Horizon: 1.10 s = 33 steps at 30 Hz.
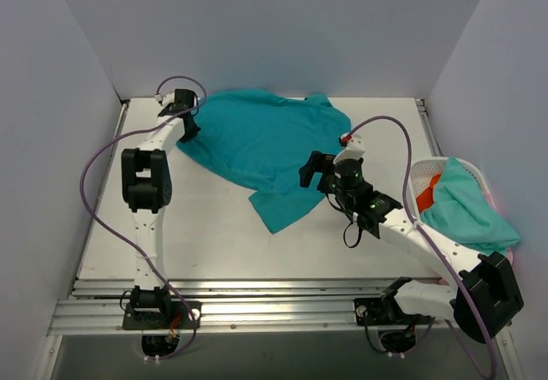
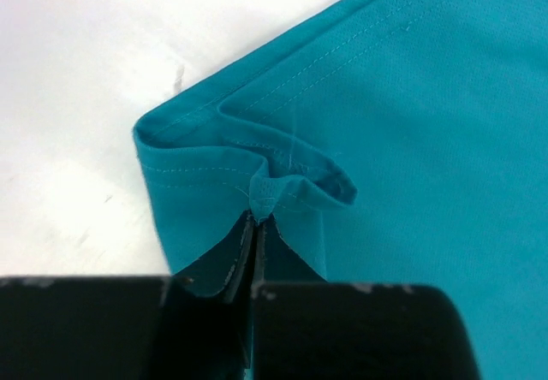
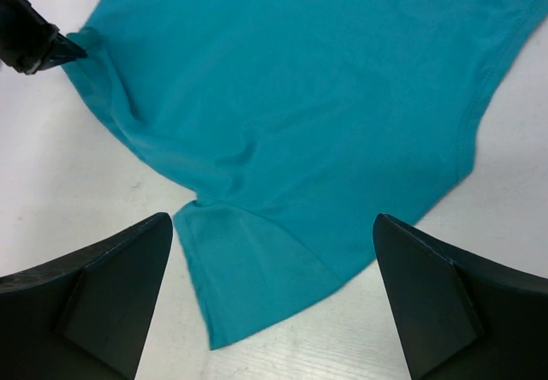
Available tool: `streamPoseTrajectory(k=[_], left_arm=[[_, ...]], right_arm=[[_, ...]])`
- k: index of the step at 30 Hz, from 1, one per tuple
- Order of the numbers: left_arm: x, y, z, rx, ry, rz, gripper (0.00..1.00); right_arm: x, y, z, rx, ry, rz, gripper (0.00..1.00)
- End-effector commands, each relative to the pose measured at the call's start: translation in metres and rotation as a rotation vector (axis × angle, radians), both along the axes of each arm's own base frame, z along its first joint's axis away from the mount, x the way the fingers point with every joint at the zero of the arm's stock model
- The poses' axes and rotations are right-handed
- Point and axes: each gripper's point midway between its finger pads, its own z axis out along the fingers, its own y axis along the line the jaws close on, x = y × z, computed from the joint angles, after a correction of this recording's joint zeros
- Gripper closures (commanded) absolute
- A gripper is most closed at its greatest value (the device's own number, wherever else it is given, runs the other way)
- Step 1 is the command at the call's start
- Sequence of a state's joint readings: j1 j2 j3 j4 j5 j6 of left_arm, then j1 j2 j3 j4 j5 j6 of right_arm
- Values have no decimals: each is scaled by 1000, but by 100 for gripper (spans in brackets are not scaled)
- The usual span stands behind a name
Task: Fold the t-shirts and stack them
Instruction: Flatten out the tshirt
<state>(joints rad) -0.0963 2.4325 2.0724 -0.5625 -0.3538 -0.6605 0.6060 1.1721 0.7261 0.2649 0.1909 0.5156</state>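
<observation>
Left gripper (image 2: 255, 219) clamped tight on the teal shirt's (image 1: 257, 145) stitched corner!
Shirt lies spread on the table (image 1: 214, 243), soft and limp; right gripper (image 3: 272, 226) hovers wide open, and its near edge looks grabbable.

Probably a robotics lab test cell: plain white panels (image 1: 257, 20) box in a white bench (image 1: 223, 243). Aluminium rails (image 1: 257, 305) at six o'clock carry the left arm (image 1: 144, 183) and right arm (image 1: 428, 243).

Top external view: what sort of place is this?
Likely a lab robot test cell: plain panel walls box in a white table, and the left arm and right arm mount on an aluminium rail at its near edge.
</observation>
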Motion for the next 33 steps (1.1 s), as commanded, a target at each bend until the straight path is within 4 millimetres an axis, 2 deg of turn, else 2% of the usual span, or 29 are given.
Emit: streamPoseTrajectory(k=[1,2,4,5,7,8,9,10,12,13,15,16,21,22,24,25,26,29,33], left_arm=[[6,15,107,49,-237,15,98],[-1,17,116,55,-249,12,98],[-8,20,121,63,-249,7,98],[-13,21,123,70,-250,0,98],[-17,22,124,71,-249,-7,98],[-18,21,127,67,-258,-13,98],[-21,20,121,57,-245,-25,98],[-23,20,120,55,-241,-26,98],[-26,19,123,52,-248,-30,98],[-30,18,117,46,-236,-36,98],[-32,17,120,39,-246,-38,98],[-35,16,115,34,-235,-44,98],[-43,12,106,14,-226,-55,98],[-44,12,105,12,-224,-56,98],[-48,12,98,7,-213,-54,98],[-49,11,99,4,-216,-58,98],[-50,11,97,3,-213,-58,98],[-50,12,98,7,-212,-59,98],[-51,16,101,12,-215,-55,98]], right_arm=[[-13,17,18,123,-10,29,0],[-23,31,13,145,14,61,0],[-36,47,7,222,57,61,0],[-54,62,-7,226,92,95,0],[-62,63,-26,222,119,38,0],[-72,70,-35,243,150,24,0],[-75,61,-55,212,181,-29,0],[-79,59,-73,194,221,-50,0],[-85,61,-92,229,269,-73,0],[-93,59,-114,211,311,-72,0],[-99,68,-122,267,327,-65,0],[-105,67,-139,247,355,-66,0],[-108,86,-157,264,376,-60,0],[-110,89,-168,241,393,-56,0],[-108,107,-165,262,395,-30,0],[-111,111,-175,238,412,-22,0],[-109,123,-171,253,414,-5,0],[-111,140,-179,239,434,23,0],[-114,139,-186,225,441,19,4]])
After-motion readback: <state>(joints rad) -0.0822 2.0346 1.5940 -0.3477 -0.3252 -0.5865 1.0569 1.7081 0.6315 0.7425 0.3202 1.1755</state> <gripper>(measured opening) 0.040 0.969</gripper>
